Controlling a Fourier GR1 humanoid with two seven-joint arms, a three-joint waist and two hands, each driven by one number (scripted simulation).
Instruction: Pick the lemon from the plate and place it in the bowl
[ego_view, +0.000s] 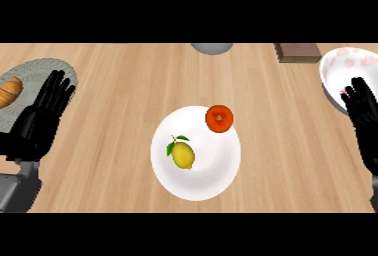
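Observation:
A yellow lemon (183, 155) with a green leaf lies on the left half of a white plate (203, 182) in the middle of the wooden counter. A white bowl (347, 62) with pink marks sits at the right edge. My right hand (364, 112) is open, fingers up, in front of the bowl and covering its lower part, well right of the lemon. At the left edge my left hand (40, 117) rests open, fingers up, far from the plate.
A red-orange tomato (219, 118) sits on the plate's upper right rim. A grey placemat (40, 70) with a croissant (9, 92) lies at the far left. A grey round object (212, 47) and a brown block (297, 52) stand at the back edge.

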